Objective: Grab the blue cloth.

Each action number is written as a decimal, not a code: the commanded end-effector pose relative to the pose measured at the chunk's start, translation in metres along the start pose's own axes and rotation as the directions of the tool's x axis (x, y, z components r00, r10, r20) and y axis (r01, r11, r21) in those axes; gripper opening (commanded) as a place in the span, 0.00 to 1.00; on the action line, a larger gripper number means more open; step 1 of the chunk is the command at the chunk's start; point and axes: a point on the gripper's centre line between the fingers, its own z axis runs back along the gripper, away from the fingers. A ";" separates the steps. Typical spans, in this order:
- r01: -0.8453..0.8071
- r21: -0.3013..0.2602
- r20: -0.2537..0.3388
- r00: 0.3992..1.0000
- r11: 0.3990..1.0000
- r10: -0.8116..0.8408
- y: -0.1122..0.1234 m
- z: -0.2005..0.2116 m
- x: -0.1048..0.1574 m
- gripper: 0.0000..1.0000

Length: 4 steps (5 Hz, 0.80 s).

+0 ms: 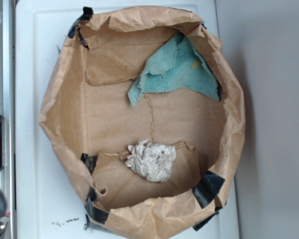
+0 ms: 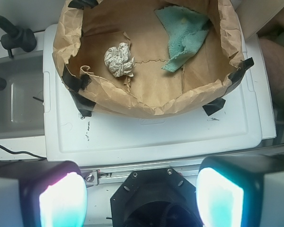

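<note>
1. From the exterior view I see a wide brown paper bag point(image 1: 65, 109), its rim rolled down to make a shallow crinkled basin, sitting on a white plastic surface point(image 1: 30, 50).
2. The rumpled teal-blue terry cloth point(image 1: 179, 72), roughly triangular with frayed edges, lies inside the bag at about one o'clock in that view, its top edge riding up against the bag's wall.
3. I can make out a small yellow spot on the cloth, toward its right-hand side.
4. A crumpled off-white paper ball point(image 1: 151, 160) rests on the bag's floor at about six o'clock, well apart from the cloth, with bare brown paper between them.
5. Strips of black tape point(image 1: 208, 188) hold the bag's rim at several places, among them five o'clock, seven o'clock and eleven o'clock.
6. In the wrist view my end effector point(image 2: 141, 201) hangs above the near edge of the white surface, outside the bag, with nothing between its fingers.
7. Its two pale pads point(image 2: 61, 201) stand wide apart at the bottom corners of that view, so I read it as spread wide and empty.
8. From there the cloth point(image 2: 184, 35) sits at about one o'clock and the paper ball point(image 2: 119, 60) at about eleven o'clock.
</note>
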 end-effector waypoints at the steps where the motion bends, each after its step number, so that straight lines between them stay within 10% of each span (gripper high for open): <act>1: 0.000 0.000 0.000 1.000 1.000 0.000 0.000 0.000 0.000 1.00; 3: -0.023 0.024 -0.003 1.000 0.999 0.023 0.047 -0.030 0.099 1.00; 4: -0.023 0.024 -0.003 1.000 0.999 0.023 0.047 -0.030 0.099 1.00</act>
